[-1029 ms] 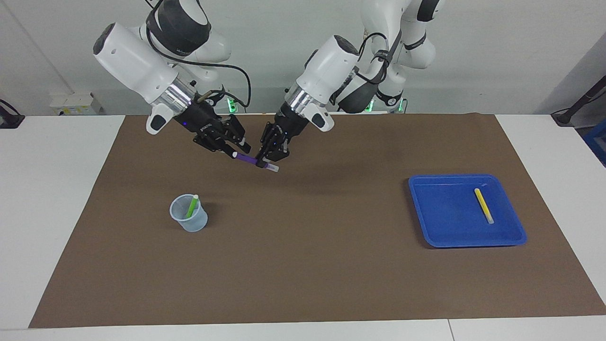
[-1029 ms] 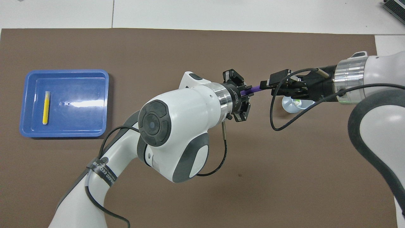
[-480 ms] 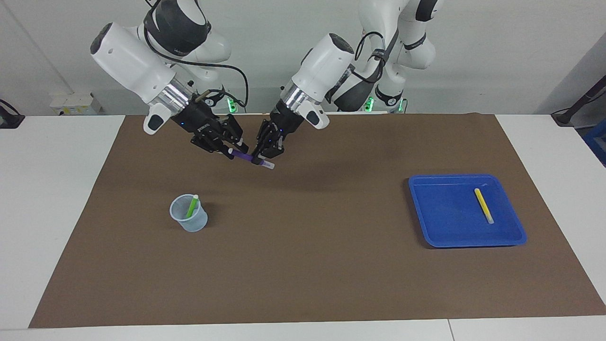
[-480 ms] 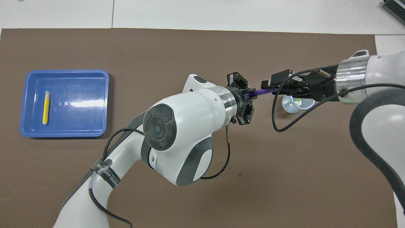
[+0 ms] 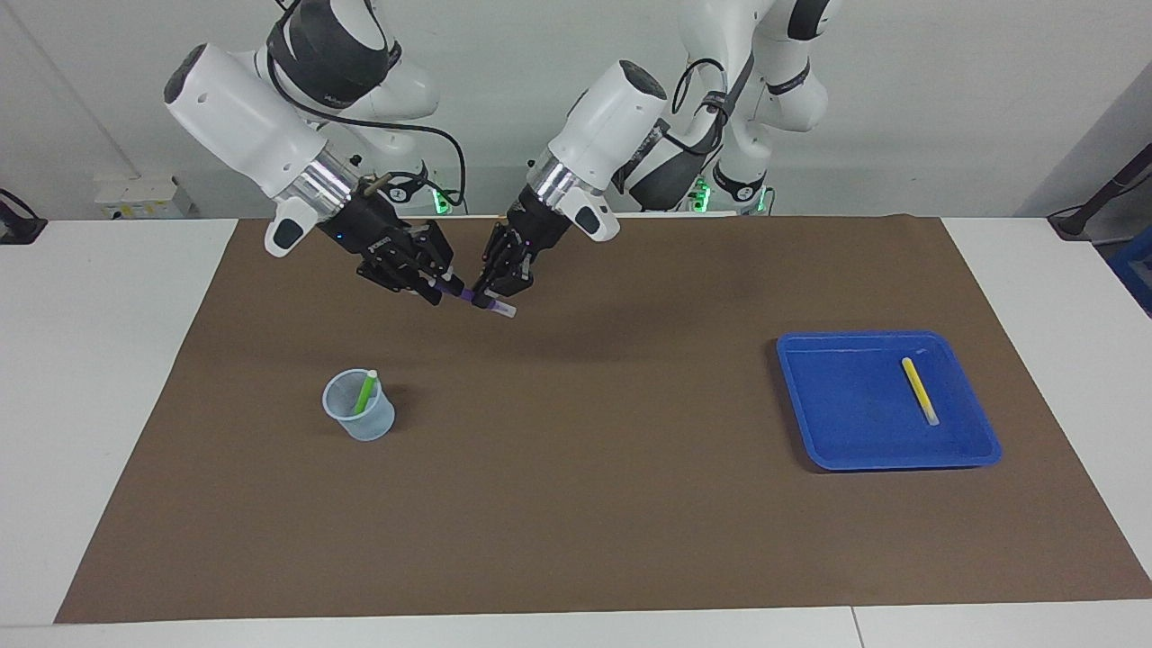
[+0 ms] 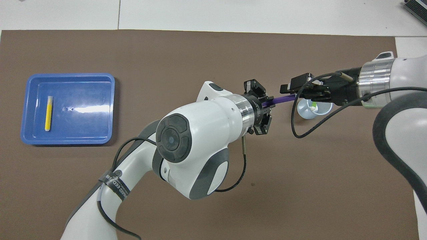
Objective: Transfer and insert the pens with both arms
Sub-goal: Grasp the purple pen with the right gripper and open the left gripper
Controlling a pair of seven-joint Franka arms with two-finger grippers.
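Handover in progress, mid-air. Your left hand (image 5: 493,297) grips the slim purple marker pen (image 5: 481,302) near its pale whitish end, fingers shut on the barrel. Your right hand (image 5: 443,286) is at the pen's other end. Over the last second the two hands have stayed almost still, and a short stretch of purple still shows between them. The right hand's fingers have been narrowing in that time; you cannot tell from here whether they have clamped the pen yet or only bracket it.

Reading: the transfer looks close to the point of release, but the left hand should not let go until the right grip is confirmed.

The pen hangs over bare mat, clear of the small translucent pale-blue plastic cup (image 5: 361,416), which holds the green marker pen (image 5: 364,392) leaning on its rim. The yellow marker pen (image 5: 920,390) lies in the shallow blue plastic tray (image 5: 837,450) toward the left arm's end, untouched.

Surface: a brown mat (image 5: 594,522) covers the white worktop (image 5: 99,360) between its bare ends. Room: plain pale wall by the arm bases, green indicator lights there.
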